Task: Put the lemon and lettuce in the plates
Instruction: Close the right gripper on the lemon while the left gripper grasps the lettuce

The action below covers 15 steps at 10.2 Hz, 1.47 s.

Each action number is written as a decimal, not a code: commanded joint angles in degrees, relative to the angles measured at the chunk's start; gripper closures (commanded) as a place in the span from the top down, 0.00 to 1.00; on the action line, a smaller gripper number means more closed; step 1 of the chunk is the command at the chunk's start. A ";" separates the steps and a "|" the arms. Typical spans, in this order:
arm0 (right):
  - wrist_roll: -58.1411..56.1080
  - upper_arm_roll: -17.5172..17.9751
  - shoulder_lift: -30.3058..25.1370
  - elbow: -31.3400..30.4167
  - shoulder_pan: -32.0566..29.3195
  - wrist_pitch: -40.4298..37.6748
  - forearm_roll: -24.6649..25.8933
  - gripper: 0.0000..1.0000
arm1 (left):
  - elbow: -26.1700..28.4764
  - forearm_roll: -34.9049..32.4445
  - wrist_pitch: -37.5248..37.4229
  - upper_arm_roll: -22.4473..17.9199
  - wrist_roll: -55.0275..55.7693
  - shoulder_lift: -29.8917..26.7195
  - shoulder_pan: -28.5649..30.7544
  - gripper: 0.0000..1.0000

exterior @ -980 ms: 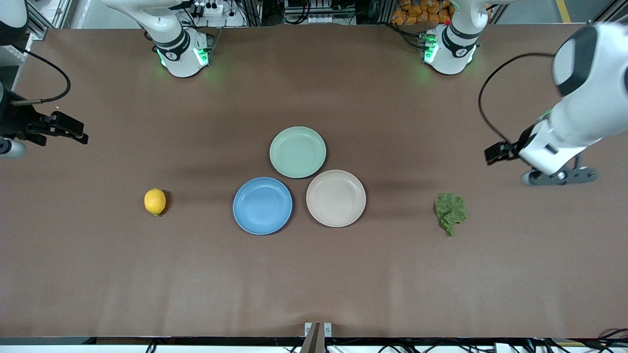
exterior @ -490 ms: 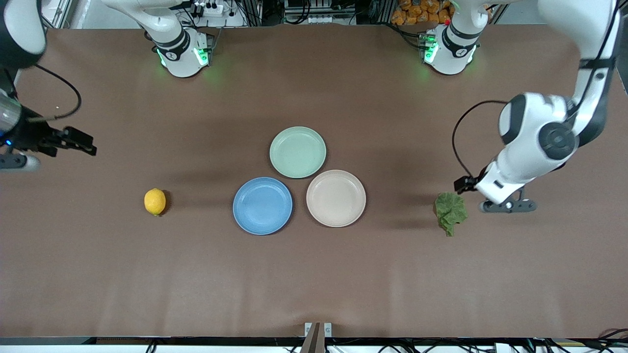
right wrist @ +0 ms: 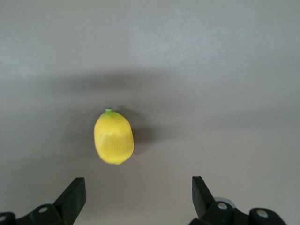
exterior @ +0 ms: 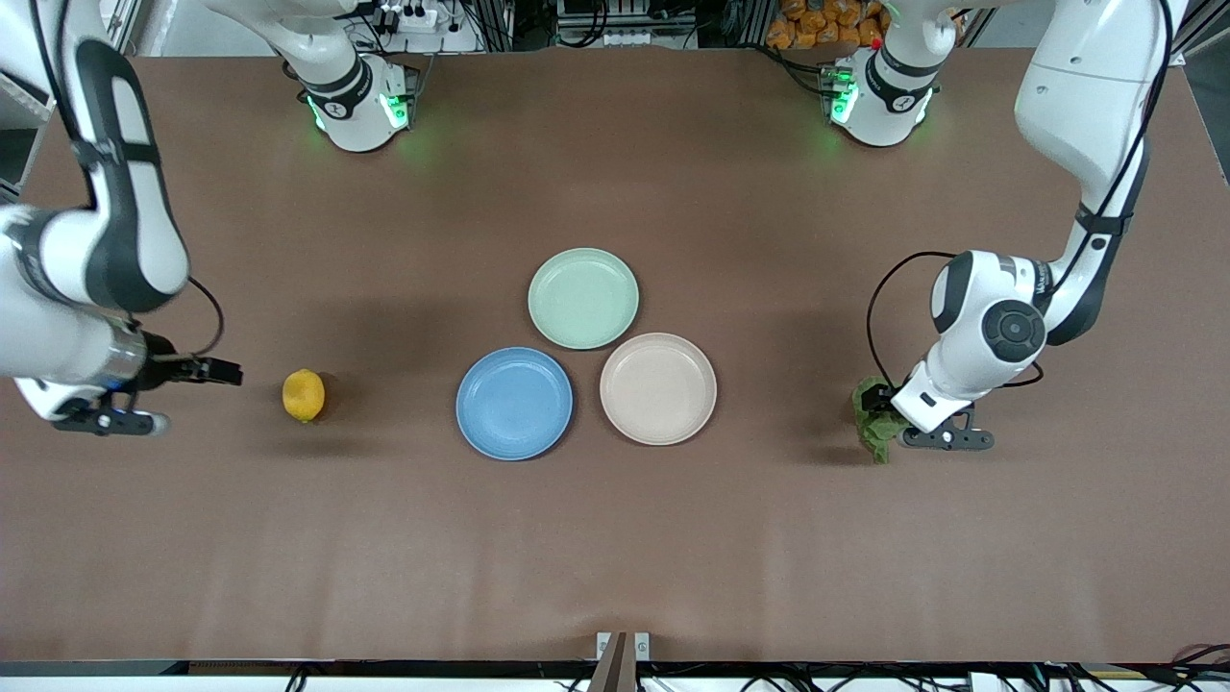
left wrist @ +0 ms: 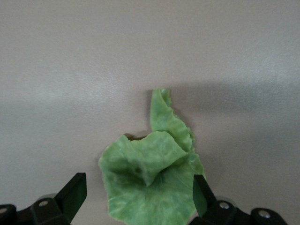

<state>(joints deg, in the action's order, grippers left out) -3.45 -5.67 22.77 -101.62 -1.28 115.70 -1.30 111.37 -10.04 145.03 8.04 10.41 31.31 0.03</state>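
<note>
Yellow and smooth, the lemon (exterior: 304,395) lay on the brown worktop (exterior: 615,538) toward the right arm's end, well apart from the blue plate (exterior: 514,403). We had the right gripper (right wrist: 136,201) near it, not yet around it, jaws spread wide with the fruit clear of both fingers. At the left arm's end, the left gripper (left wrist: 138,199) hung low over the lettuce (left wrist: 152,180), jaws also wide, the leaf's broad part lying between the fingers while its stem tip pointed away. The beige-pink plate (exterior: 658,388) sat close to the blue one, both bare; a mint-green plate (exterior: 583,298) lay just beside them.

We judged the lemon the chief risk: one finger striking the round rind first could send it rolling. The limp leaf might fold or slip if we pinched only an edge.
</note>
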 commanded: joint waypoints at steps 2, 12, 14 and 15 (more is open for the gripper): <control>0.02 0.66 3.41 -3.66 0.93 8.03 -0.19 1.00 | -0.89 -1.65 3.76 -0.04 0.74 3.31 -0.21 0.92; -0.24 0.84 11.15 -5.15 3.83 13.75 -6.08 1.00 | -1.15 -2.00 -1.30 0.66 1.10 -1.84 -0.56 0.00; -0.33 0.84 11.07 -6.22 3.74 14.47 -5.99 0.52 | -2.90 -1.21 -6.57 1.45 1.10 -5.10 -1.52 0.00; -0.24 0.84 10.55 -5.78 4.09 13.33 -5.99 0.28 | -4.83 -1.03 -10.43 3.11 1.62 -6.25 -1.79 0.00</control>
<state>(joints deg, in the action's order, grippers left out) -3.38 -4.85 33.85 -107.38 2.57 129.50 -6.05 107.77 -10.16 139.52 9.75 10.43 27.94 -1.07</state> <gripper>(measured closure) 0.300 0.960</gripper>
